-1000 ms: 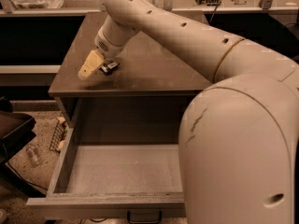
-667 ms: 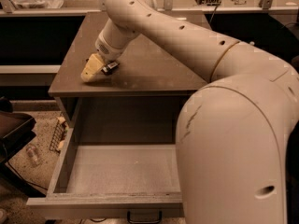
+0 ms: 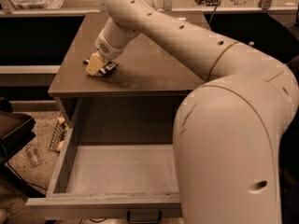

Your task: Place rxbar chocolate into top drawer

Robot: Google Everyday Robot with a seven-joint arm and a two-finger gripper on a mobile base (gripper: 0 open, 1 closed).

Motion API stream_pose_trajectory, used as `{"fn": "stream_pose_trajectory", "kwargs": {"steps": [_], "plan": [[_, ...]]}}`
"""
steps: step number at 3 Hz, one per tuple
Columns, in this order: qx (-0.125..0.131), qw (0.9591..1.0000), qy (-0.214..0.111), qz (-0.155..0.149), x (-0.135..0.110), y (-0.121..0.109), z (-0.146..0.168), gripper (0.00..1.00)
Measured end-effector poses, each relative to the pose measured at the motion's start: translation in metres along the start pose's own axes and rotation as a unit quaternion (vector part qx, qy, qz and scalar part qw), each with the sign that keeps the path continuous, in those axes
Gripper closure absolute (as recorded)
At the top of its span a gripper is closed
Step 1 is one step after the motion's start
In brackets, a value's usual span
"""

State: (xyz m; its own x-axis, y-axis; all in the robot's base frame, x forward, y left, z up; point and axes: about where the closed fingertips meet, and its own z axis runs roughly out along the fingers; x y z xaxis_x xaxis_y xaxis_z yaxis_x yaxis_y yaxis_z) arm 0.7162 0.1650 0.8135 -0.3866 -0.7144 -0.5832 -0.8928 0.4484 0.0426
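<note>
A pale robot arm [image 3: 187, 36] is reaching from the right foreground across a brown cabinet top [image 3: 154, 69]. Its gripper [image 3: 95, 64] is pointing down at the left part of that surface. The rxbar chocolate [image 3: 109, 67], a small dark bar, is lying on the cabinet top, touching or just beside the gripper's right side. The gripper is partly open and closing on the bar.

Below, the top drawer [image 3: 122, 169] is standing pulled fully out, showing a plain grey floor with nothing in it. Its dark handle [image 3: 145, 216] is just showing at the bottom edge.

Judging progress: the drawer is already open, so that part is done. The bar is not yet lifted, and it is probably only now being grasped. Lifting it, carrying it forward over the drawer and releasing it are all still to come.

Compared with a second ago, the gripper is sitting slightly further right and further back on the surface, closer over the bar. The bar itself is appearing in about the same spot, and the drawer is staying open as before.
</note>
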Motion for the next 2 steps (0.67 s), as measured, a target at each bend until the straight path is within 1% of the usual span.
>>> {"fn": "stream_pose_trajectory", "kwargs": {"steps": [1,2], "plan": [[0.0,1.0,0.0,0.0,-0.004,0.0,-0.005,1.0],[0.004,0.9999,-0.011,0.008,-0.002,-0.009,-0.018,1.0]]}}
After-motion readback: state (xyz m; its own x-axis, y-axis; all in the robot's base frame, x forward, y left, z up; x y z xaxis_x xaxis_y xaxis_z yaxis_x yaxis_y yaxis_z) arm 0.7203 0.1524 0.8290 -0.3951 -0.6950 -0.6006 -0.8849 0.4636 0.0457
